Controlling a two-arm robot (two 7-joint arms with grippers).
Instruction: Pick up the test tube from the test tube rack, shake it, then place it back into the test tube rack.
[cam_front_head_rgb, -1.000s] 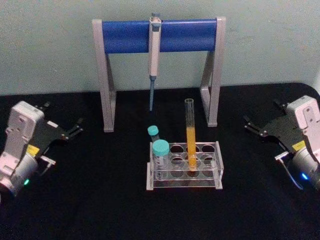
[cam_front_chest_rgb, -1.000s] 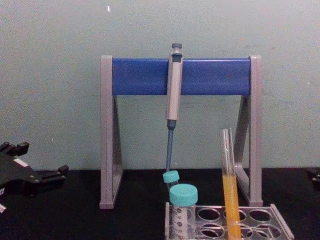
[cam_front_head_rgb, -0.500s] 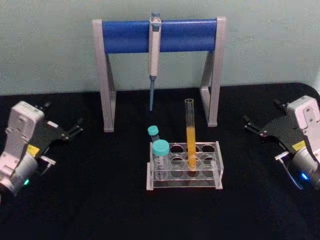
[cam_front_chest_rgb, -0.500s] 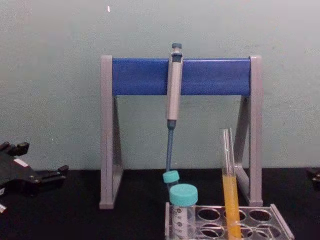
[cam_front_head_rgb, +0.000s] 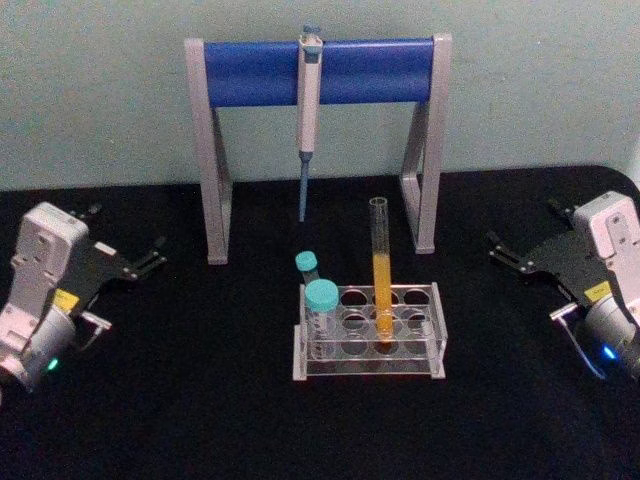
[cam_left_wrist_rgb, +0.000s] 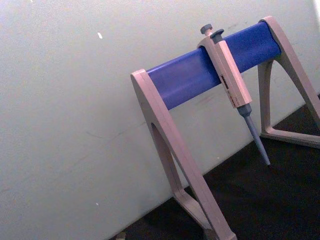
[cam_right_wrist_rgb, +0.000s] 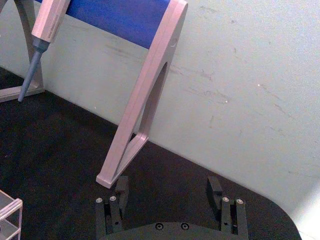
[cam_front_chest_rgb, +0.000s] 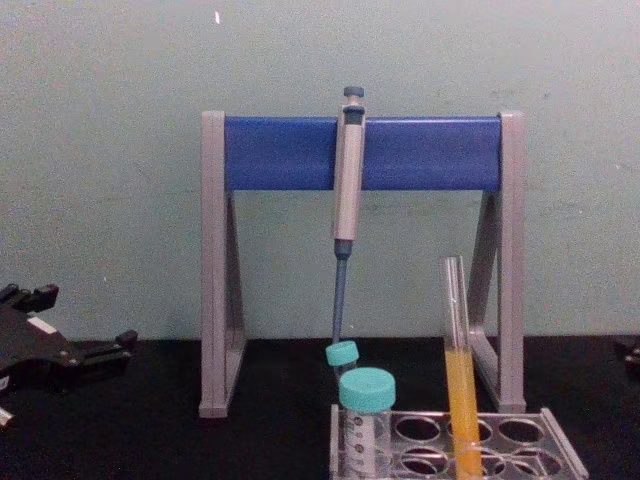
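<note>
A small yellow sticker sits on the body of each gripper, and the front vial has marks down its side, but all of this writing is too small to read. The low see-through grey plastic rack with round holes (cam_front_head_rgb: 400, 368) sits on the black table (cam_front_head_rgb: 200, 410). The long thin glass test tube with orange-yellow liquid in its lower half (cam_front_head_rgb: 380, 270) stands straight up in a hole near the middle of the rack, and nothing is touching it. Two short wide vials with teal caps stand at the rack's left end, a big one in front (cam_front_head_rgb: 321, 310) and a smaller one behind it (cam_front_head_rgb: 306, 262), so they are on the tube's left side. Behind the rack stands a tall grey stand with a blue bar across its top (cam_front_head_rgb: 250, 72). A grey-blue pipette (cam_front_head_rgb: 308, 110) hangs from that bar with its tip pointing down. The left gripper (cam_front_head_rgb: 125, 236) sits low, far to the left of the rack, with its fingers spread wide and holding nothing. The right gripper (cam_front_head_rgb: 527, 228) sits low, far to the right of the rack. Its two black fingers (cam_right_wrist_rgb: 216, 188) are wide apart too, and they hold nothing.
</note>
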